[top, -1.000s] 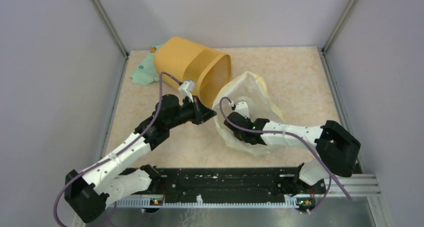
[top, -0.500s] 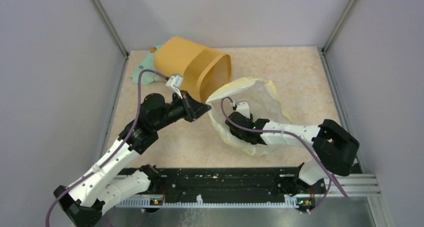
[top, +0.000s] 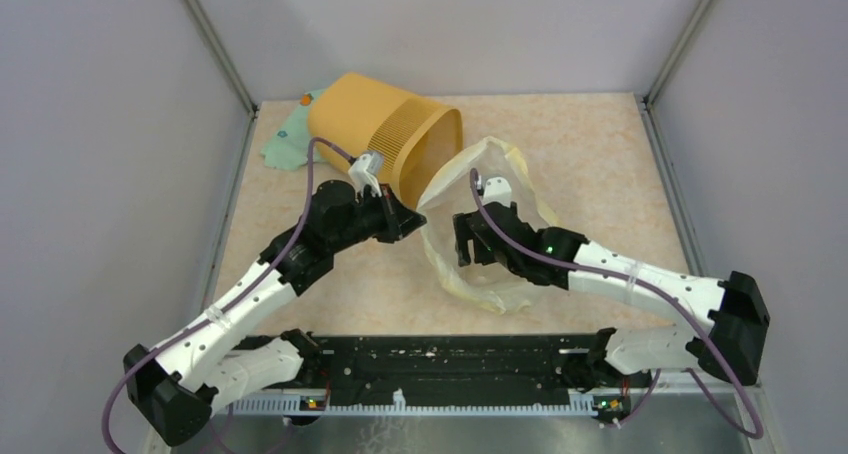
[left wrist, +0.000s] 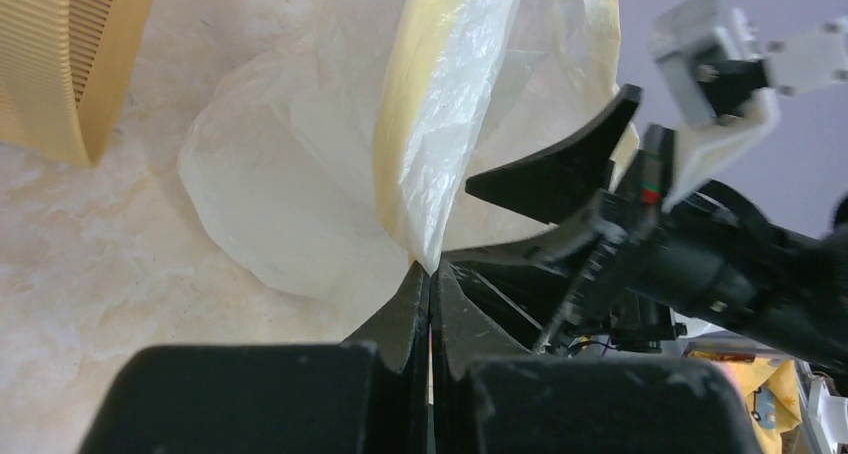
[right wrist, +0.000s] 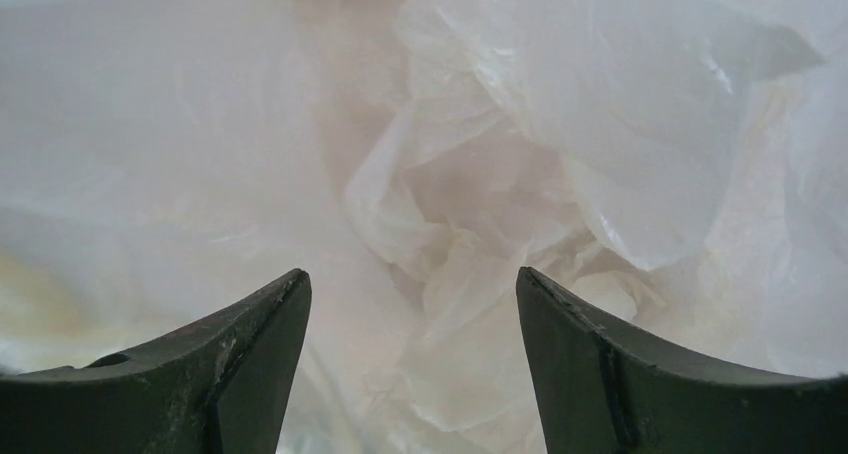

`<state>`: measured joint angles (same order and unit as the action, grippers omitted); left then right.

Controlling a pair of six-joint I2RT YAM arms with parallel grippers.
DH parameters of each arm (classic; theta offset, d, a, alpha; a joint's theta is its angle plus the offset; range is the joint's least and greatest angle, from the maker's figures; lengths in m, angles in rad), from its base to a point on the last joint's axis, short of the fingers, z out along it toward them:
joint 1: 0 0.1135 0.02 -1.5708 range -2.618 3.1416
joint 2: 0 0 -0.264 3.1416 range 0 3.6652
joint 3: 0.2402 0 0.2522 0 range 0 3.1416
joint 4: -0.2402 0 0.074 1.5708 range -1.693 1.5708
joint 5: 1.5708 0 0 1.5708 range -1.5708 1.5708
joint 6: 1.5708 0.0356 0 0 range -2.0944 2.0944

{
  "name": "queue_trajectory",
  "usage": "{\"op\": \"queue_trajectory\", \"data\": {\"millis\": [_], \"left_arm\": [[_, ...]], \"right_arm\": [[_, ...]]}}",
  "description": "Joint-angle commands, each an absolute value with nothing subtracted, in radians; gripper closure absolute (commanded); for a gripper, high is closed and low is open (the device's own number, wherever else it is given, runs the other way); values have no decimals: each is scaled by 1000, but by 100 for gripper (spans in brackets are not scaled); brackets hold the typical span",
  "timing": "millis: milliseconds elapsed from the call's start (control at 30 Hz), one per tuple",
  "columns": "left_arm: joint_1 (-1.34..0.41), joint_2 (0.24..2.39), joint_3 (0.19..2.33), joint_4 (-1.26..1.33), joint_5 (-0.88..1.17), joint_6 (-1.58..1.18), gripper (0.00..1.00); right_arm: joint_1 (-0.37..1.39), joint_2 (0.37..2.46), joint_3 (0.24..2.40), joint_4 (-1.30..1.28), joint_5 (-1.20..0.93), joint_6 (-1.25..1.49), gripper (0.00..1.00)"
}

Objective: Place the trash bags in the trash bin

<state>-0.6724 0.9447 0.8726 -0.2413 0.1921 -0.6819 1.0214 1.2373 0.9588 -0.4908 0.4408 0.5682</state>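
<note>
Nearest the bases, mid-table: right gripper [right wrist: 410, 279] is seen with jaws spread wide, nothing held, crumpled film of the trash bag [left wrist: 320, 184] just ahead. Slightly farther, left gripper [left wrist: 430, 272] is pinched tight on the bag's rim fold, beside the mouth of the trash bin [top: 385, 129], which lies tipped on its side. Judgement: a firm bite of film should be taken by the right jaws before the bag is fed bin-ward. Mint cloth [top: 283, 146] is noted behind.
</note>
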Motion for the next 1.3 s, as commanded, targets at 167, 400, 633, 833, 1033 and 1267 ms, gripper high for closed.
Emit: {"op": "queue_trajectory", "data": {"millis": [167, 400, 633, 833, 1033, 1267], "left_arm": [[-676, 995, 931, -227, 169, -665, 100], [-677, 1014, 953, -216, 188, -673, 100], [-676, 1025, 978, -216, 221, -676, 100], [-676, 1011, 994, -225, 226, -673, 100], [-676, 1002, 1011, -231, 229, -666, 84], [-676, 994, 1062, -279, 217, -613, 49]], "right_arm": [[1124, 1143, 1122, -566, 397, 498, 22], [1161, 1103, 1093, -448, 299, 434, 20], [1168, 1216, 1078, -385, 304, 411, 23], [1169, 1264, 1080, -407, 419, 447, 37], [1169, 1262, 1069, -414, 469, 453, 77], [1092, 1258, 1052, -489, 517, 530, 100]]}}
